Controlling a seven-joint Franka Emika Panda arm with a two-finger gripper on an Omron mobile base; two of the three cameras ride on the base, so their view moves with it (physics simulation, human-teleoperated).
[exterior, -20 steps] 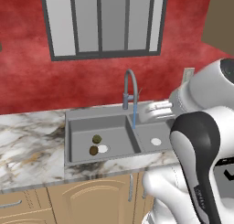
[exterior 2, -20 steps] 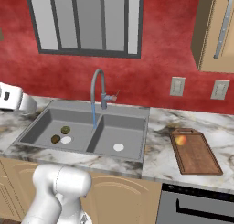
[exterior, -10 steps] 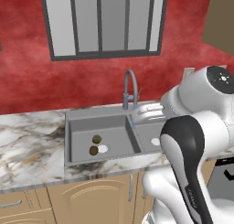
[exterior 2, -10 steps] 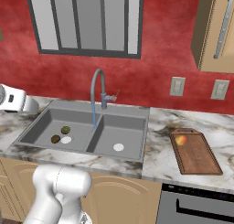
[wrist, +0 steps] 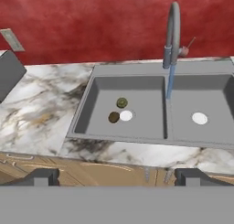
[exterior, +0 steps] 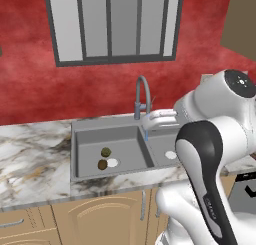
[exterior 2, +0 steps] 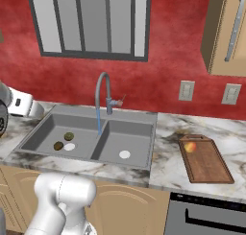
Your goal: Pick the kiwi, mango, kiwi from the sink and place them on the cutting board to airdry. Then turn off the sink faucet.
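Two kiwis lie in the left basin of the grey sink (wrist: 87, 109): an olive-green kiwi (wrist: 121, 102) and a darker brown kiwi (wrist: 114, 117), which sits beside the white drain (wrist: 126, 115). The same pair, olive-green kiwi (exterior: 106, 152) and brown kiwi (exterior: 102, 164), shows from the left base. The mango (exterior 2: 190, 146) rests on the far end of the cutting board (exterior 2: 206, 163), right of the sink. A blue stream of water runs from the sink faucet (wrist: 172, 32). My gripper (wrist: 116, 177) is open and holds nothing; it hangs high over the counter's front edge, looking down at the basins.
Marble counter (wrist: 34, 113) flanks the sink on both sides. Wall outlets (exterior 2: 186, 90) sit behind the board, and an upper cabinet (exterior 2: 228, 32) hangs above it. An oven front (exterior 2: 206, 215) is below the board. The right basin holds just its drain (wrist: 199, 118).
My hand has swung left across the left base view, from over the right basin toward the faucet. Both kiwis, the mango and the running water are as before.
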